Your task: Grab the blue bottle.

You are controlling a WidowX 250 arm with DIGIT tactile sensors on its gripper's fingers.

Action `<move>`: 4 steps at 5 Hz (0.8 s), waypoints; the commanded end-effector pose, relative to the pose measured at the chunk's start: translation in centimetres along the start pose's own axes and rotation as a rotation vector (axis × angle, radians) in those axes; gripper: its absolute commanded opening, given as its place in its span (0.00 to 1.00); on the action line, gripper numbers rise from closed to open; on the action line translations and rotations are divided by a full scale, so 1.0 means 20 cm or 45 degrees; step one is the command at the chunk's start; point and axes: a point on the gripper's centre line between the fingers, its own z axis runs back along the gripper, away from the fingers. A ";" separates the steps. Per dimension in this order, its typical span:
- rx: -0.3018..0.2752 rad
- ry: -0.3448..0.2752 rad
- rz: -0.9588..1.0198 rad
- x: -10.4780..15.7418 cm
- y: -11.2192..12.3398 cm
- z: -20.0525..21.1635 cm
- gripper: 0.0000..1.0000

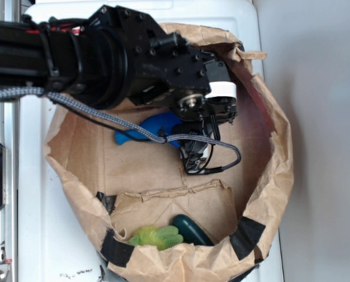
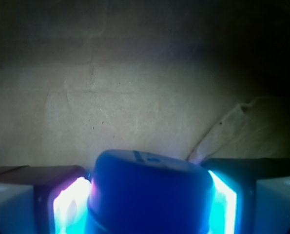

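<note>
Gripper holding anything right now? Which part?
The gripper has the bright-blue plastic bottle between its fingers, at the wide cylindrical body; whether they actually clamp it cannot be told.

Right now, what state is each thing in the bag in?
Bottle: lying on its side on the bag floor, between the fingers.
Gripper: closed around the bottle, a finger on each side.
Bag: open, rim rolled down.
Leafy toy: lying loose.
Green object: lying loose.

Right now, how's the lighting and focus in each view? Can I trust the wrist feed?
Exterior view: evenly lit and fairly sharp, though the arm hides part of the blue bottle. Wrist view: dim background, bottle close and soft, cyan-white glare on the fingers either side.
</note>
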 end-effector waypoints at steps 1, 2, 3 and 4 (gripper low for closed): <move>-0.172 -0.108 0.067 0.13 -0.02 0.54 0.00; -0.178 -0.145 0.066 0.11 -0.06 0.69 0.00; -0.187 -0.152 0.062 0.08 -0.08 0.73 0.00; -0.110 -0.194 0.015 0.04 -0.10 0.69 0.00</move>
